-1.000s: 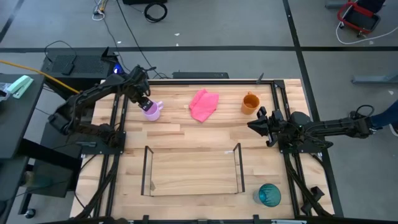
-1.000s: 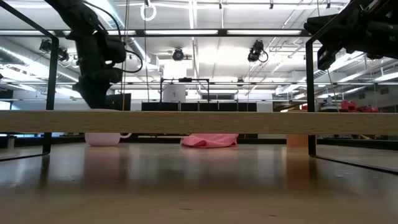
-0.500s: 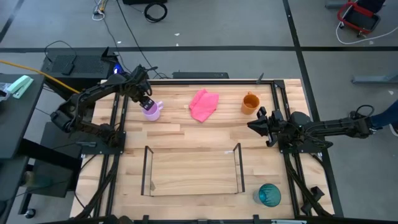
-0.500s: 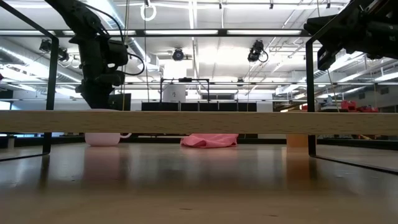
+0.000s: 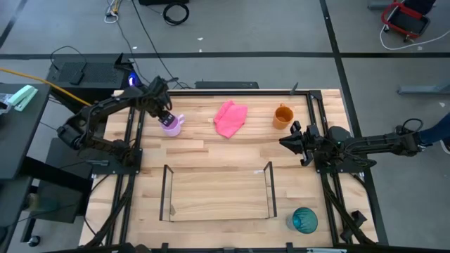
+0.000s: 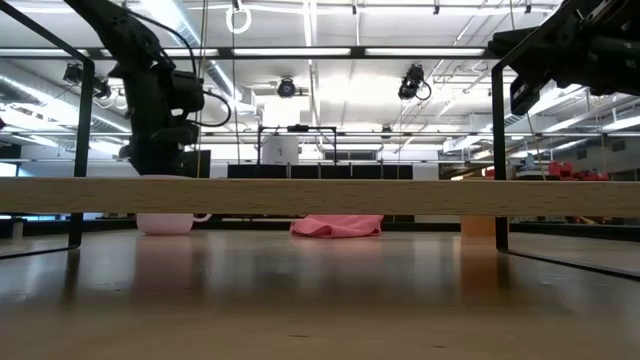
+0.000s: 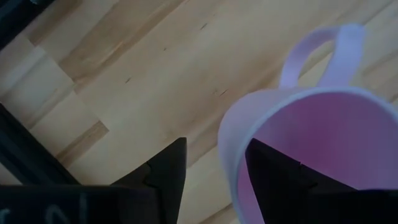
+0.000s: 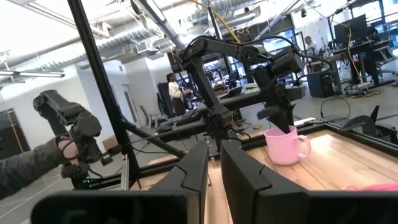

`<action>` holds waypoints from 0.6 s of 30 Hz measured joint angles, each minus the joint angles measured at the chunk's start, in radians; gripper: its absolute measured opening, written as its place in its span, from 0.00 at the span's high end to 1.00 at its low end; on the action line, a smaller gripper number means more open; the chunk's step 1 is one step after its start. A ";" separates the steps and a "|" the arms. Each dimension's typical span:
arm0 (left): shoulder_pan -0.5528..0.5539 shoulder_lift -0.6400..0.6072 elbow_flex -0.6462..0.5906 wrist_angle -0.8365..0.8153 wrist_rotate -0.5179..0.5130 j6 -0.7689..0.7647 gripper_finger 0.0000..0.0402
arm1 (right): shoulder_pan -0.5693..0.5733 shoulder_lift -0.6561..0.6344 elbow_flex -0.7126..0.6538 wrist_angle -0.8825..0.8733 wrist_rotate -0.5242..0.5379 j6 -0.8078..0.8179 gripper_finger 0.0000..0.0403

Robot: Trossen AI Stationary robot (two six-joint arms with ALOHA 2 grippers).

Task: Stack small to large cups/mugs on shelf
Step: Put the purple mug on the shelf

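Three cups still off the shelf (image 5: pixel 218 193). We see the left end effector (image 5: pixel 166 117) over the lilac mug (image 5: pixel 171 125) at the desk's (image 5: pixel 211 151) far left, fingers (image 7: pixel 168 171) straddling the rim wall, one inside, one outside, not visibly squeezed yet; handle points away from the arm. Left arm is clearly nearer. Shelf lies toward the near edge, open desk between. Orange mug (image 5: pixel 283 116) far right, teal cup (image 5: pixel 304 220) near right corner. Right end effector (image 5: pixel 288 140) waits by the orange mug, fingers nearly together.

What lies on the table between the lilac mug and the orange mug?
A crumpled pink cloth lies between the lilac handled mug and the orange handled mug, in the high view.
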 joint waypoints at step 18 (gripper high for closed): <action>0.000 0.000 -0.003 0.011 0.000 0.004 0.95 | 0.000 0.000 0.000 -0.001 0.000 0.000 0.87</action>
